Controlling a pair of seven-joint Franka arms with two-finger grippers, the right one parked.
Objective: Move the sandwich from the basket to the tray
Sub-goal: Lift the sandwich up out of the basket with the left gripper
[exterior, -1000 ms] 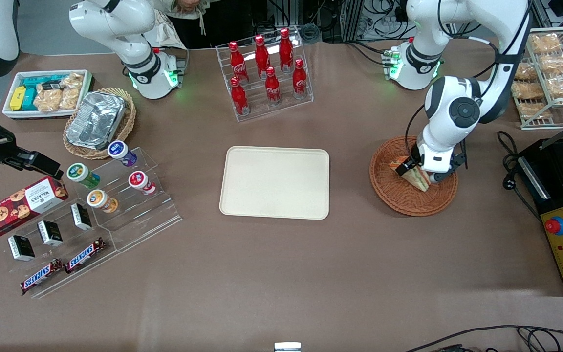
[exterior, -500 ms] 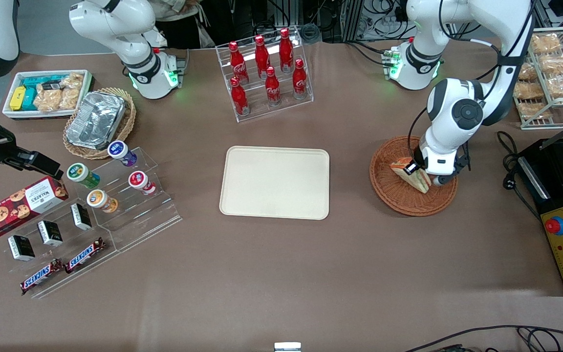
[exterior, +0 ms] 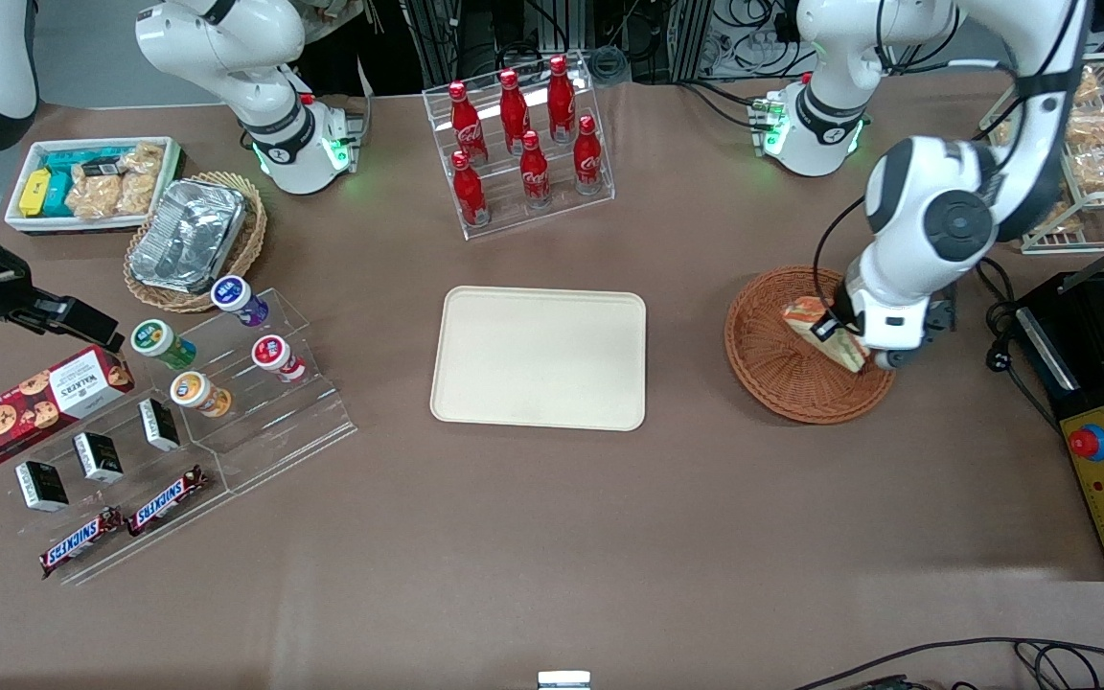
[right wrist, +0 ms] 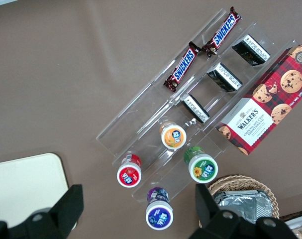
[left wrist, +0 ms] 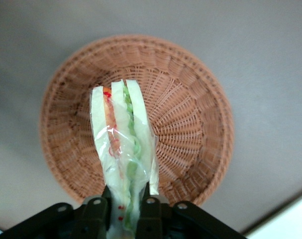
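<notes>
Your gripper [exterior: 847, 337] was clamped on the wrapped sandwich [exterior: 825, 331], holding it lifted clear above the basket [exterior: 782, 383], well apart from the tray [exterior: 540, 357], toward the left arm's end of the table.

Your left arm [exterior: 935, 206] is glossy white with rounded shells, a dark grey round cap on its joint and black bands at the seams. A black cable loops beside its wrist. Its base ring glows green. The gripper [left wrist: 124, 208] is matte black, with round screw holes.
</notes>
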